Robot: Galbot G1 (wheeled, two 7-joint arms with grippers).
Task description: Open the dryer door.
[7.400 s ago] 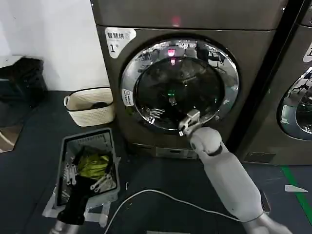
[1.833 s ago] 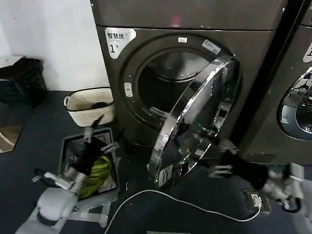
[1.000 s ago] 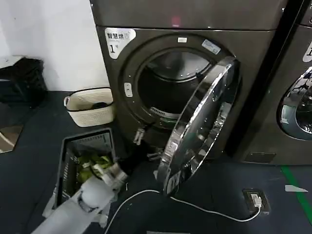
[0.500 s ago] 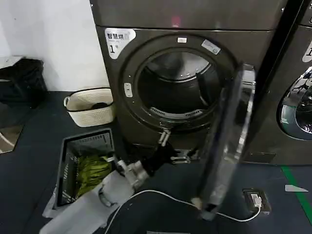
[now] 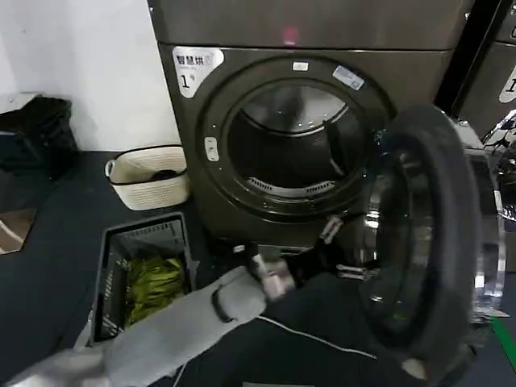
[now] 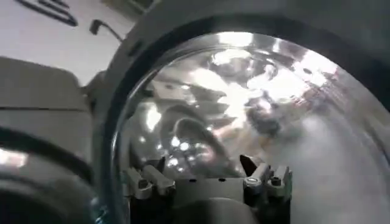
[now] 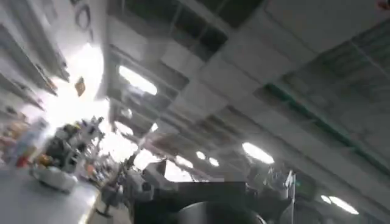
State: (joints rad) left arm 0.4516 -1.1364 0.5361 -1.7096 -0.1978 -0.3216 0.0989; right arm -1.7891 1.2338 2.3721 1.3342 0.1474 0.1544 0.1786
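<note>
The left gripper point(image 5: 339, 250), jaws spread wide and empty, reaches under the drum mouth against the dryer door's point(image 5: 419, 242) inner face, which stands to its right.

So from the head cam we're looking forward and down at the front of the dryer point(image 5: 298, 121), from far enough back to take in its open drum, the dark floor point(image 5: 48, 242) and a good stretch of the left arm point(image 5: 185, 314) reaching in from below.

The left wrist cam sits right up against the dryer door point(image 6: 244, 103), pointing over its own end effector point(image 6: 207, 182) into the curved glass and dark inner rim. That door point(image 5: 427, 242) is what we share with the head view.

The right wrist cam is tilted upward, past the right end effector point(image 7: 210, 189), at ceiling lights point(image 7: 143, 79).
</note>
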